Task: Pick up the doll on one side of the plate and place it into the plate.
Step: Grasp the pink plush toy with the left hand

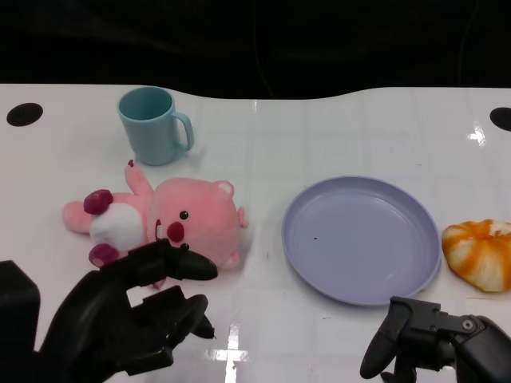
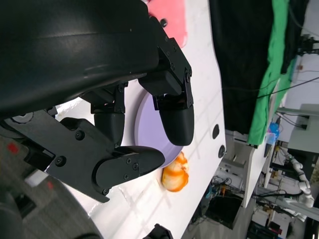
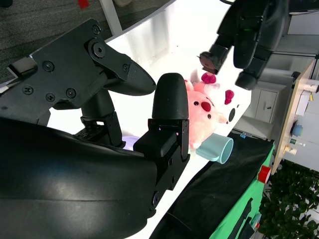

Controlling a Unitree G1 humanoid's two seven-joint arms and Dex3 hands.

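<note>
Since the pink doll (image 1: 164, 223) lies crosswise just beyond the left hand (image 1: 132, 319), that hand's nearer; fingers spread, holding nothing; plate (image 1: 361, 239) sits right.

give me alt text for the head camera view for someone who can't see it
A pink plush doll lies on a white table, left of an empty lavender plate, with the robot's open left hand just in front of it. A teal mug stands behind the doll, an orange-and-white toy lies right of the plate, and the right hand hovers low.
</note>
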